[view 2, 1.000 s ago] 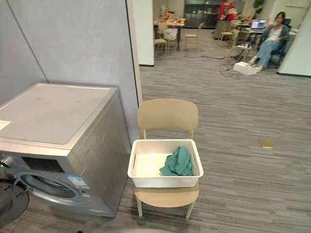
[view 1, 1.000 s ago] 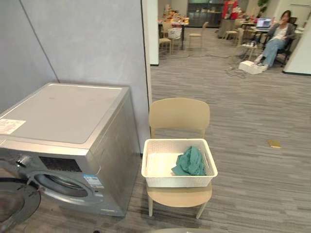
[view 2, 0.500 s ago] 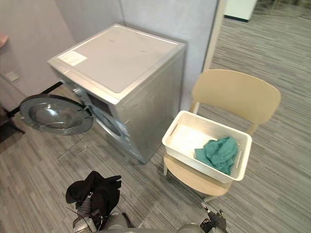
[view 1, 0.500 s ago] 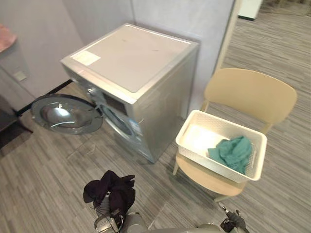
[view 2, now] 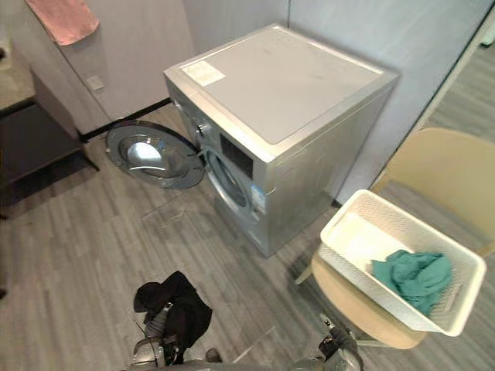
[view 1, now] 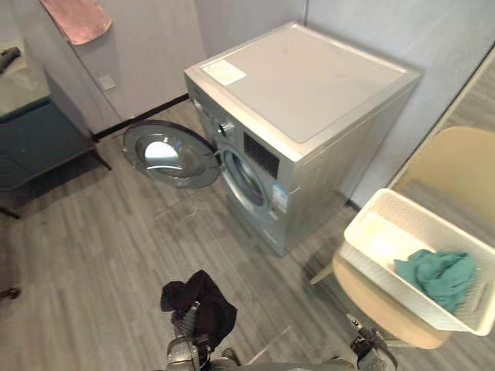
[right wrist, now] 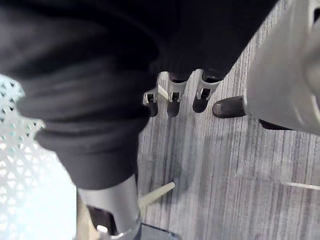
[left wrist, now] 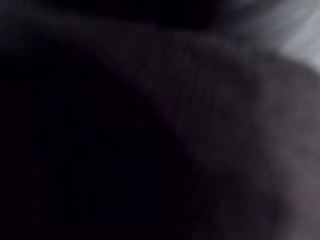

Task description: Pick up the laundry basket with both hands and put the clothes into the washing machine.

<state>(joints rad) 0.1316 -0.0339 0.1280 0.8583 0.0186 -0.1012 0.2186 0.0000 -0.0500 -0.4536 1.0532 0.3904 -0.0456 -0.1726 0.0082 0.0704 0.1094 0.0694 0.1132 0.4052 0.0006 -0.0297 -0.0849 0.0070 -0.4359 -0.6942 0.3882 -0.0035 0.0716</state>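
**Two hands low, neither on the basket**

You have the laundry basket [view 2: 363, 239] sitting on the beige chair [view 2: 445, 174] to the right of the washing machine [view 2: 278, 85], with one teal garment [view 2: 411, 274] bunched at its far end. Your right hand [right wrist: 172, 95] hangs with its fingers relaxed and nothing in them, close beside the basket's lattice wall. Your left hand [view 2: 174, 309] is low and well apart from the basket; its wrist view is dark, because it is holding a black cloth.

The main risk is a one-sided lift. With the left hand so far off, taking hold on the right alone would probably tip the basket and slide the garment out, or drag it off the seat. The load also sits at one end, so expect the basket to dip that way unless both grips are even.

The round door [view 2: 151, 154] stands wide open, low to the floor and left of the drum opening [view 2: 219, 179]. It lies on your path to the front of the machine, so a low basket could knock it. The machine's near corner stands between the chair and the opening, so you must carry round it.

A dark cabinet [view 1: 39, 139] and a pink towel [view 2: 63, 17] on the wall sit further left, clear of the work.
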